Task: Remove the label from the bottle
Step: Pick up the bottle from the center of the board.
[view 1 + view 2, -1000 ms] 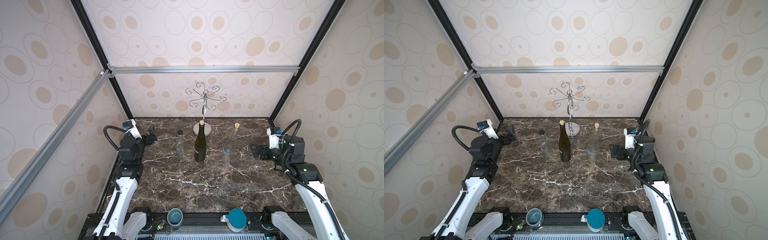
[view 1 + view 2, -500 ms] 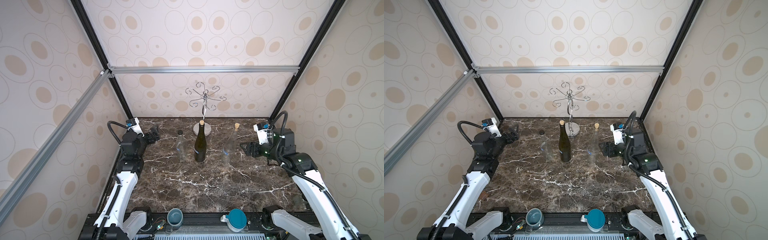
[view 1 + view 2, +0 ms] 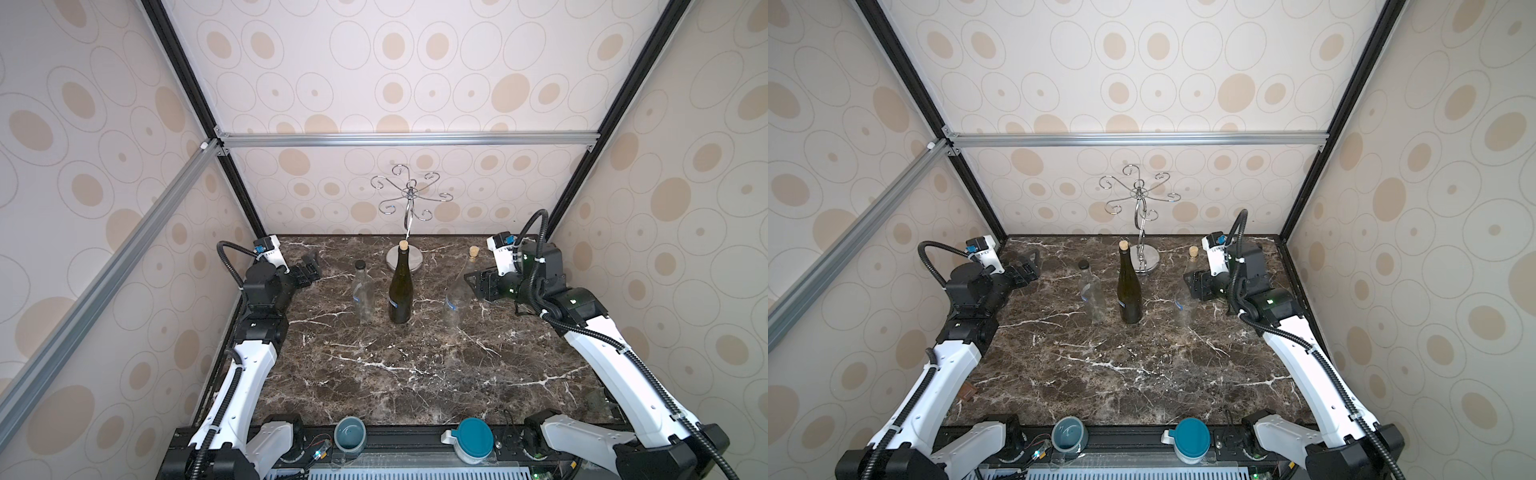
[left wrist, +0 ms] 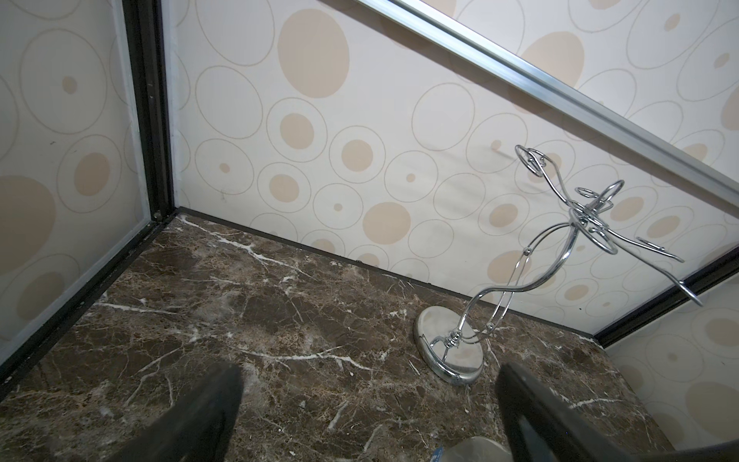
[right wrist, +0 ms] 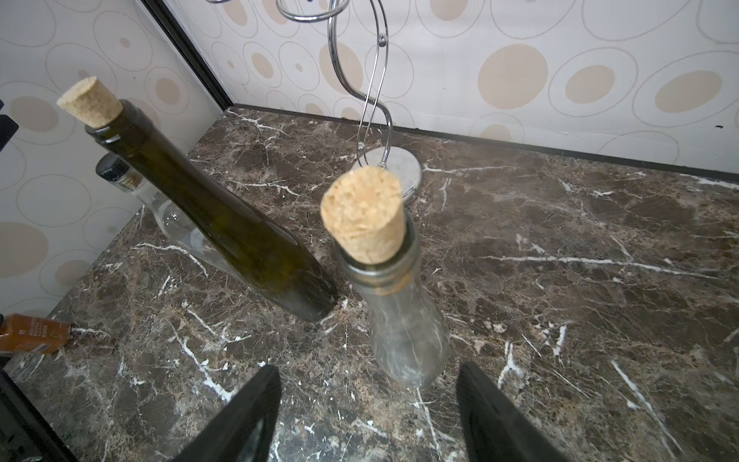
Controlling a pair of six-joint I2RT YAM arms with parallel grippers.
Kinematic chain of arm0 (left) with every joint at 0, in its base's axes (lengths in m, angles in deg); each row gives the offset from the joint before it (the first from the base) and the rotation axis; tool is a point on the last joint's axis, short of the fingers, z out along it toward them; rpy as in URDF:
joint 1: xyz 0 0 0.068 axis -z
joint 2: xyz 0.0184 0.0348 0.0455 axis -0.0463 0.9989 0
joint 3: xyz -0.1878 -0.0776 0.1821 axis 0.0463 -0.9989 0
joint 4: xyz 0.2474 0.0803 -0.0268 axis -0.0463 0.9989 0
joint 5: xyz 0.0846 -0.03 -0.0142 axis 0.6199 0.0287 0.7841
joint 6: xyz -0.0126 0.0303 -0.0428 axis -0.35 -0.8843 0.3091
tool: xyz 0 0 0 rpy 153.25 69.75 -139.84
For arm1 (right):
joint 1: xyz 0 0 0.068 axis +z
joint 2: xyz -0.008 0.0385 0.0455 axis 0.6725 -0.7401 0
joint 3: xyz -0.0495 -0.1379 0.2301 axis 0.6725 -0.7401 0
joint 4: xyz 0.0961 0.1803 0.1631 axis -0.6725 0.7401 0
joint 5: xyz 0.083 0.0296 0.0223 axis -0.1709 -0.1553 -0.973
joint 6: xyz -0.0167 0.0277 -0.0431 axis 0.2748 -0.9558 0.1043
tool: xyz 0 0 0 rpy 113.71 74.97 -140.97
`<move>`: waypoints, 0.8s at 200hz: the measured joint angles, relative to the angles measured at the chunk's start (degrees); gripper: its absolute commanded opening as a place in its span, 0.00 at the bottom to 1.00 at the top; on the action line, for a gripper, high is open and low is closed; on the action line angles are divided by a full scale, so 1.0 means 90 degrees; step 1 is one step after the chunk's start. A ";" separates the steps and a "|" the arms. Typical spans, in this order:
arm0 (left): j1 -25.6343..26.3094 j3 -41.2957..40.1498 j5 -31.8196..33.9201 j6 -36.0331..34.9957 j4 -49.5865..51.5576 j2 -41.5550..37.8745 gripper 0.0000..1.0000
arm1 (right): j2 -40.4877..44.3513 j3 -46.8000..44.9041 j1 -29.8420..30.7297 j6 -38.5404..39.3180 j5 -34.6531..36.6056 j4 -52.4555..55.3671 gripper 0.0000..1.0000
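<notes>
While the right gripper (image 3: 473,283) hangs open-jawed just beside the upright clear corked bottle (image 3: 455,299), next to the green wine bottle (image 3: 401,291), an off-centre squeeze could topple it; the left gripper (image 3: 309,268) hangs wide open, empty.

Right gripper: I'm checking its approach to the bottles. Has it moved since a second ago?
Yes. In a top view the right gripper has swung inward and toward the back, closing on the clear corked bottle, which stayed put.
</notes>
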 measured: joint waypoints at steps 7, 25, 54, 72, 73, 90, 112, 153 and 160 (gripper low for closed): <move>0.0000 0.0017 0.0000 0.0000 -0.0002 0.0029 1.00 | -0.0019 0.0000 0.0007 0.0002 0.0010 -0.0024 0.72; 0.0000 0.0022 -0.0012 0.0000 -0.0005 0.0066 1.00 | -0.0039 0.0000 0.0024 0.0000 0.0051 -0.0066 0.71; 0.0000 0.0032 -0.0073 0.0000 -0.0007 0.0117 1.00 | -0.0053 0.0000 0.0049 -0.0002 0.0119 -0.0172 0.71; 0.0000 0.0046 -0.0090 -0.0002 -0.0015 0.0151 1.00 | -0.0097 0.0017 0.0068 0.0000 0.0126 -0.0187 0.72; 0.0000 0.0046 -0.0090 -0.0002 -0.0012 0.0151 1.00 | -0.0104 0.0019 0.0070 0.0000 0.0126 -0.0185 0.72; 0.0000 0.0046 -0.0090 -0.0005 -0.0015 0.0165 1.00 | -0.0170 0.0039 0.0073 0.0000 0.0141 -0.0187 0.71; 0.0000 0.0046 -0.0090 -0.0005 -0.0017 0.0182 1.00 | -0.0223 0.0044 0.0073 -0.0002 0.0138 -0.0206 0.71; 0.0000 0.0046 -0.0090 -0.0005 -0.0034 0.0187 1.00 | -0.0342 0.0090 0.0083 0.0000 0.0124 -0.0265 0.69; 0.0000 0.0046 -0.0090 -0.0002 -0.0036 0.0187 1.00 | -0.0347 0.0090 0.0083 0.0000 0.0124 -0.0267 0.69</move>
